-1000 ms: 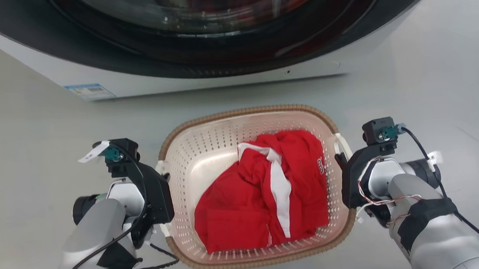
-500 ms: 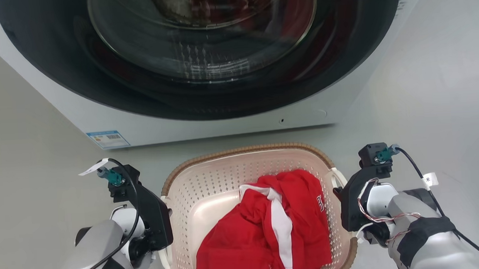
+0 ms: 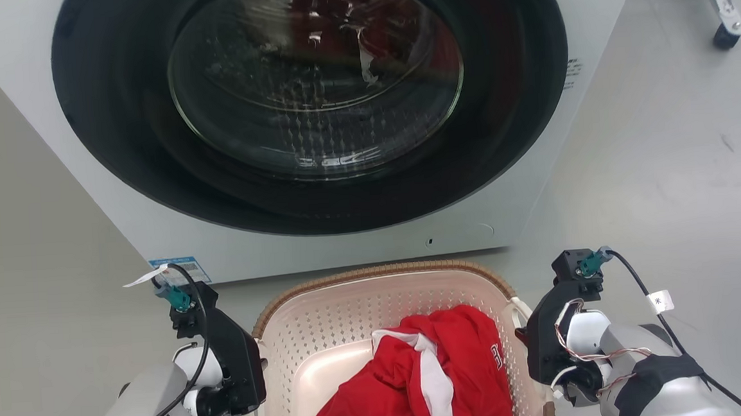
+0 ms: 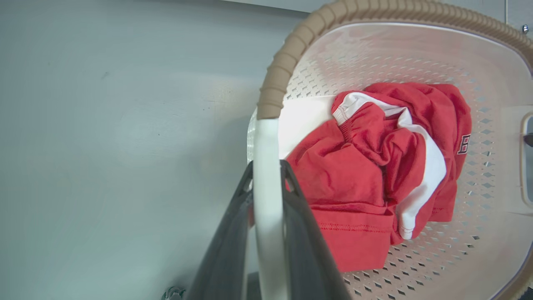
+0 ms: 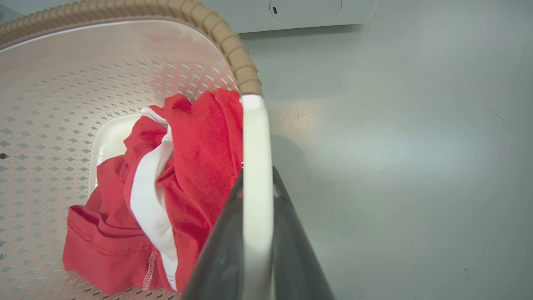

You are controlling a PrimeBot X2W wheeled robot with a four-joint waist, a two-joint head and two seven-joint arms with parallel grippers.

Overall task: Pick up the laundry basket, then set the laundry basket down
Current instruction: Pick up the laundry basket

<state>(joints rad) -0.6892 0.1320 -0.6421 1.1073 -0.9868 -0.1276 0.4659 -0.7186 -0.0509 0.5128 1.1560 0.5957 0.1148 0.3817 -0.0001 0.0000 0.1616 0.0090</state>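
Laundry basket (image 3: 326, 329) higher against washer (image 3: 322, 253)

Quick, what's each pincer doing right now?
Left pincer: closed on the laundry basket by its left white handle.
Right pincer: closed on the right white handle.

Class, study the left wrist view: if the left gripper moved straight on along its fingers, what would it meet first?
Probably the brown rim of the laundry basket, just beyond the white handle the left gripper is shut on; depth is unclear.
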